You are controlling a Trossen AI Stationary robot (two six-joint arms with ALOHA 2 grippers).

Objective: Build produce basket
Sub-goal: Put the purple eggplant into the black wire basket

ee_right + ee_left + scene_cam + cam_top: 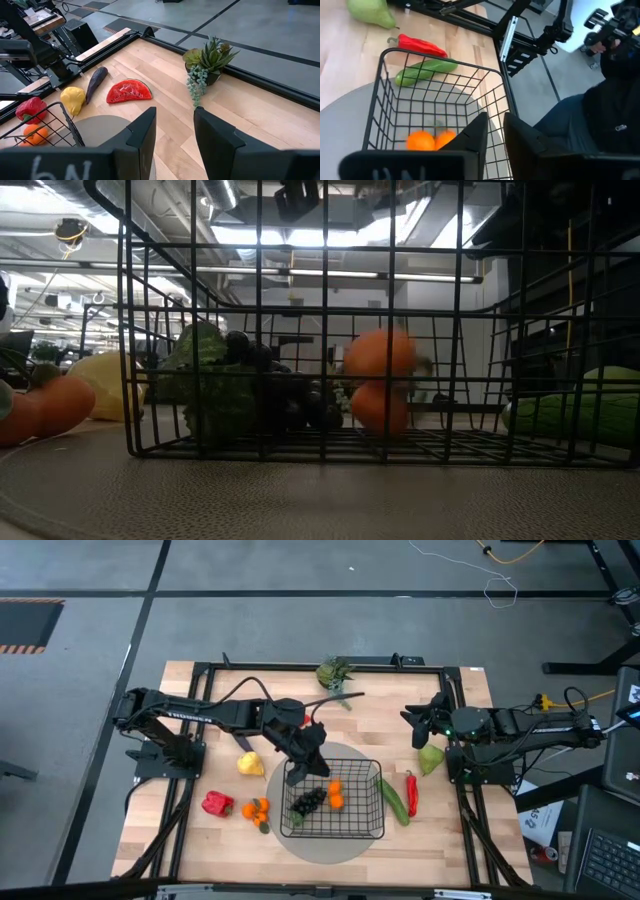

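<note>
The black wire basket point(332, 802) stands on a grey round mat point(330, 845). Dark grapes point(308, 800), two oranges point(335, 795) and a green leafy piece point(205, 385) lie in it. My left gripper point(300, 770) hangs over the basket's far left corner, open by a narrow gap point(494, 131) and holding nothing. My right gripper point(415, 725) waits open point(174, 135) near the table's right side, beside the green pear point(431, 758). Lying on the table are the red chili point(411, 792), cucumber point(393, 800), yellow fruit point(250, 763), red pepper point(217, 803), oranges point(258, 808), watermelon slice point(129, 91) and eggplant point(96, 82).
A small potted plant point(335, 673) stands at the table's far edge. A black frame point(300, 666) runs round the tabletop. In the high view, my left arm point(230, 715) covers the watermelon slice and eggplant. Bare wood shows along the near edge point(200, 850).
</note>
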